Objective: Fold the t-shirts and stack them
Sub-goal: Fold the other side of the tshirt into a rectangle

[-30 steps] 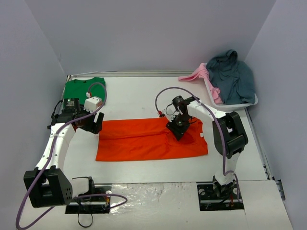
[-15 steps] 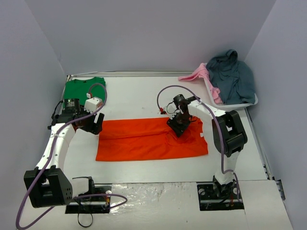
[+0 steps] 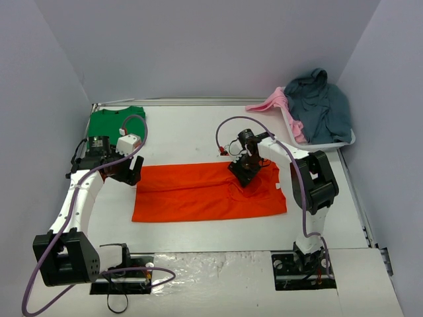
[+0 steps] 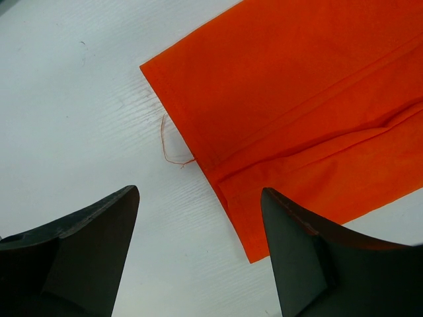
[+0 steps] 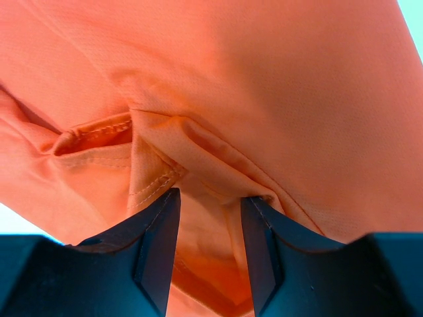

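Orange t-shirt (image 3: 208, 191): flat on the desk (image 3: 192, 132), mid-surface, folded into a wide band running left to right. Lengthwise fold seam visible across the cloth. Small white label near the right end.

Green t-shirt (image 3: 115, 122): folded, at the far left corner of the desk, well apart from the orange one.

Left pincer (image 3: 132, 175): just beside the far left corner of the orange t-shirt, above the desk. In the left wrist view, left pincer (image 4: 198, 198) spread wide, nothing between the fingers (image 4: 92, 238). Corner of the orange t-shirt (image 4: 297, 99) directly ahead, with a loose orange thread (image 4: 168, 142) curling off its edge onto the desk.

Right pincer (image 3: 241, 175): down on the far edge of the orange t-shirt, right of centre. In the right wrist view, right pincer (image 5: 208, 221) drawn narrow, fingers still apart over a raised ridge of orange cloth beside a stitched hem (image 5: 92, 132). Fabric bunched and creased around the fingers (image 5: 155, 231).

White tray (image 3: 330, 144): far right corner of the desk, holding a grey garment (image 3: 324, 105) and a pink garment (image 3: 271, 102), the pink one draped over the tray rim.
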Available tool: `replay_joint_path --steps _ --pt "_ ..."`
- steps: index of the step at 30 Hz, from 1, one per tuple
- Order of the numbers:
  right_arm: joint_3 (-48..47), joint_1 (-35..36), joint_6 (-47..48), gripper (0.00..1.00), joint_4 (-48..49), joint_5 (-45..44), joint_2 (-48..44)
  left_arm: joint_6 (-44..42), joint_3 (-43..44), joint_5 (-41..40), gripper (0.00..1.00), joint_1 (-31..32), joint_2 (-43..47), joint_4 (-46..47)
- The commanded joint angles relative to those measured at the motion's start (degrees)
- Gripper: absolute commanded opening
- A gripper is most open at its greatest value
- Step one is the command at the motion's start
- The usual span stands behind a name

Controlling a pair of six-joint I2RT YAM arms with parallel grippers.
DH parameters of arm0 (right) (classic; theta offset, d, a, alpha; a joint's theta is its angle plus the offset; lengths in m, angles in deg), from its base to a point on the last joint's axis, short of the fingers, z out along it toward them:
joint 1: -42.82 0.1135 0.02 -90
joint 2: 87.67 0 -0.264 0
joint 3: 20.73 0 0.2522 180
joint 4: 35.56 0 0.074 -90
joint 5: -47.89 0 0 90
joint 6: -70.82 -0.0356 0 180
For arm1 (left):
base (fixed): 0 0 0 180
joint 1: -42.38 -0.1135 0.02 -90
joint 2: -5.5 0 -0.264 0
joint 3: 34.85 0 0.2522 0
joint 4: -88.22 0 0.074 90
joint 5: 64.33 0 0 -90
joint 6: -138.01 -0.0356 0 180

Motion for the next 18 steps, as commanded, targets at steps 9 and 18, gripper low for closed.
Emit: replay_joint_path --steps 9,18 --pt "0.2 -0.3 0.0 0.37 -2.9 4.1 -1.4 -0.6 0.1 0.8 0.73 -0.5 1.4 -0.3" --pt "-0.6 -0.5 -0.4 0.37 -3.1 8.9 -0.2 -0.7 0.1 1.0 0.73 -0.5 1.1 -0.3"
